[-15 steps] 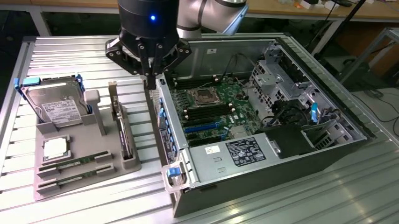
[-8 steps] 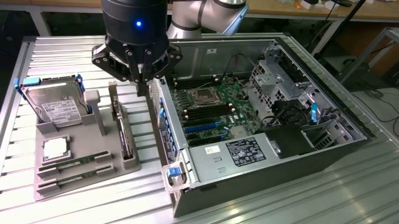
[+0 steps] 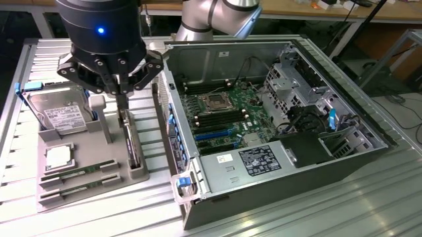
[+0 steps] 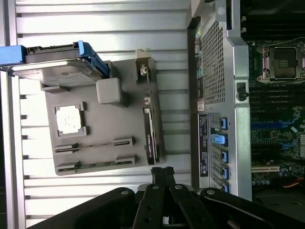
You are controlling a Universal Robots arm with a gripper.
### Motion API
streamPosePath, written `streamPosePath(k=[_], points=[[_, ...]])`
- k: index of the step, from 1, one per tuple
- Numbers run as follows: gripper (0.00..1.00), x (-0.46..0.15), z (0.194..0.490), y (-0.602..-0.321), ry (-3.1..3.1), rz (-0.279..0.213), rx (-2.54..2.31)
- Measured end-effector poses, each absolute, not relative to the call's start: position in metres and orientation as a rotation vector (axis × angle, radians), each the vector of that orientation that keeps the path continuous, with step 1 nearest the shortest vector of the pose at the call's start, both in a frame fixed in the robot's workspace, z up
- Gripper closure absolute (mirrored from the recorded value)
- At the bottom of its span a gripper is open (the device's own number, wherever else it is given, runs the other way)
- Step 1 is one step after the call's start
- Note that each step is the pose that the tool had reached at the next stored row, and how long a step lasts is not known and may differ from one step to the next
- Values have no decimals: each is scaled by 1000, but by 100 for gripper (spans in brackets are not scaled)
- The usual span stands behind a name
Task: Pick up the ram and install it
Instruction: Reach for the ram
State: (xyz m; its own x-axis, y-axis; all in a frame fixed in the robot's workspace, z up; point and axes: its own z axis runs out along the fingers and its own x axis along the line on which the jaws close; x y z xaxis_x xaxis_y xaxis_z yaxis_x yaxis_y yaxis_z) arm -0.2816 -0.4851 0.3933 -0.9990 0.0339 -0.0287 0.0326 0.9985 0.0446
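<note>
Exterior view puts the gripper (image 3: 122,98) above a grey tray (image 3: 99,150), its fingers pressed together and holding nothing; the wrist view shows the same clenched fingertips (image 4: 158,174). Right below them an expansion card (image 3: 132,143) stands on edge. The ram (image 3: 78,174) sits untouched, well apart from the gripper toward the exterior view's left, in a fitted slot with a second stick (image 3: 74,189) just beside it. The slot likely keeps it from shifting. On the gripper's other side the computer case (image 3: 218,173) lies open, motherboard (image 3: 224,113) facing up, probably for access from above
</note>
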Motion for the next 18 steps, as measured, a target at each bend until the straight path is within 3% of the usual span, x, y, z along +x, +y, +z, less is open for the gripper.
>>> streamPosePath(k=[18], points=[[89, -377, 393, -498, 3109, 69, 52]])
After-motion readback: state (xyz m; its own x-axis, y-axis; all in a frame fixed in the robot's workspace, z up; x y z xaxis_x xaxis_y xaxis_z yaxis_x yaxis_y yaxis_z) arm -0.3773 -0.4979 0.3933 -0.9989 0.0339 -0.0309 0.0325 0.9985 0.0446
